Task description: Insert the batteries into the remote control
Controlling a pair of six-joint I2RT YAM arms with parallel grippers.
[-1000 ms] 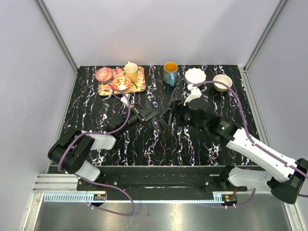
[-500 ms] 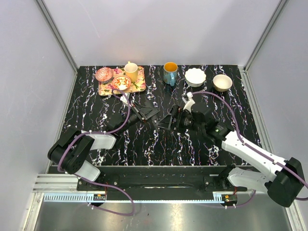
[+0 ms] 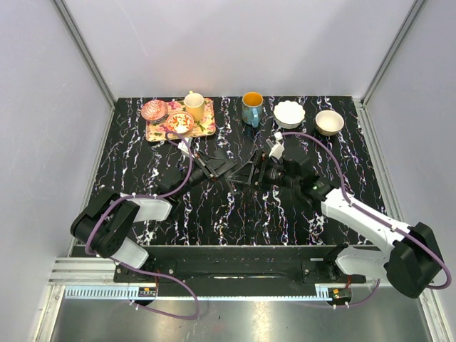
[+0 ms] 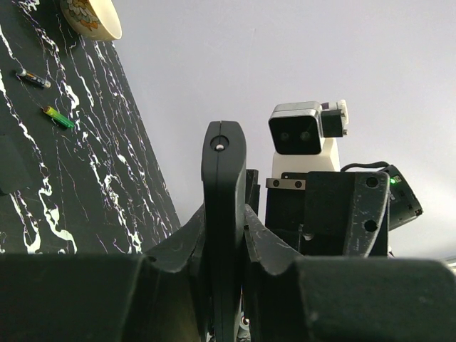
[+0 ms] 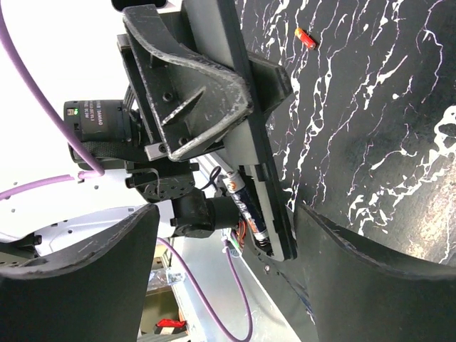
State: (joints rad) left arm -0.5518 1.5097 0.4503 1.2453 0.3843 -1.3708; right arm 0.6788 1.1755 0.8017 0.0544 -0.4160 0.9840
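My left gripper [image 3: 216, 168] is shut on the black remote control [image 3: 229, 177] and holds it above the table's middle. In the left wrist view the remote [image 4: 224, 206] stands edge-on between the fingers. In the right wrist view the remote's open compartment holds one battery [image 5: 244, 206]. My right gripper [image 3: 251, 176] is open and empty, its fingers [image 5: 370, 271] spread to either side of the remote's compartment end [image 5: 267, 178]. Loose batteries lie on the table: a red one [image 5: 304, 37], a green one [image 4: 57, 117] and a dark one [image 4: 33, 78].
A floral tray [image 3: 206, 130] with a yellow cup [image 3: 194, 105] and small dishes sits at the back left. A blue mug [image 3: 251, 108], a white bowl [image 3: 289, 112] and a beige bowl [image 3: 329, 122] stand along the back edge.
My right arm has swung left and its open gripper has closed in on the remote's end. My left gripper has kept the remote in place.
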